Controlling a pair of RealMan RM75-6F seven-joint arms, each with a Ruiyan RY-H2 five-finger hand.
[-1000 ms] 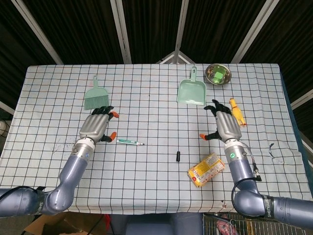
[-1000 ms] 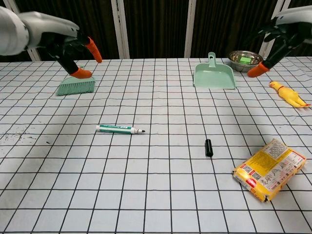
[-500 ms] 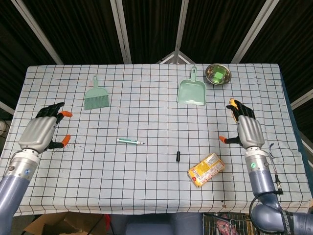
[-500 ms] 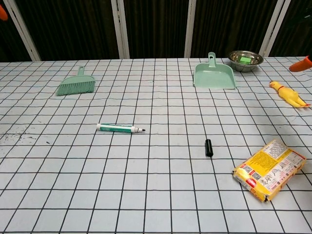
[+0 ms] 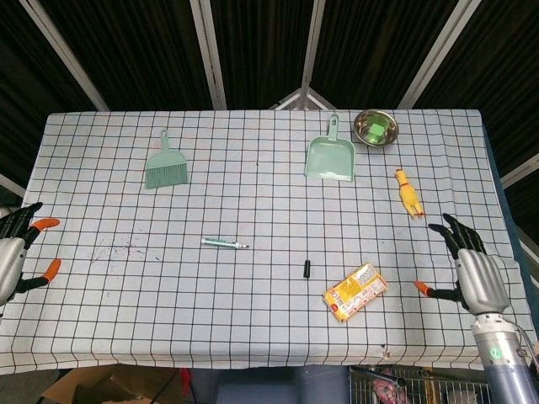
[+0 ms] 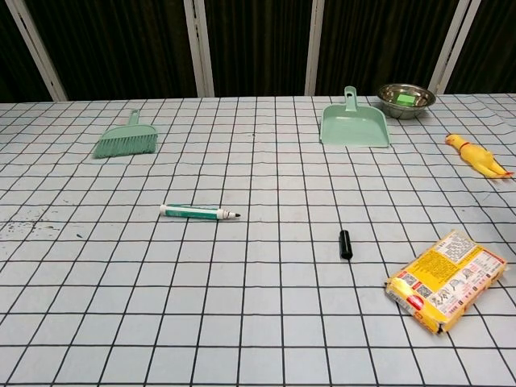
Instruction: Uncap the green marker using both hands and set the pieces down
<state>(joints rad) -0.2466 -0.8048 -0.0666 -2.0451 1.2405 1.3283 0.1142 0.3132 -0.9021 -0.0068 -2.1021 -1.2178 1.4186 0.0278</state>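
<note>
The green marker body (image 5: pixel 224 243) (image 6: pixel 199 213) lies uncapped on the checked tablecloth, its tip pointing right. Its black cap (image 5: pixel 307 268) (image 6: pixel 345 244) lies apart from it, further right and nearer the front. My left hand (image 5: pixel 15 257) hangs at the far left edge of the head view, fingers spread, holding nothing. My right hand (image 5: pixel 472 271) is at the lower right of that view, fingers spread and empty too. Neither hand shows in the chest view.
A green brush (image 5: pixel 165 163) lies at the back left; a green dustpan (image 5: pixel 330 155) and a metal bowl (image 5: pixel 376 127) at the back right. A yellow rubber chicken (image 5: pixel 408 192) and a yellow snack packet (image 5: pixel 354 292) lie on the right.
Both hands have drawn back outward and toward the table's front corners, leaving the chest view. The marker body and the cap have stayed where they lay.
</note>
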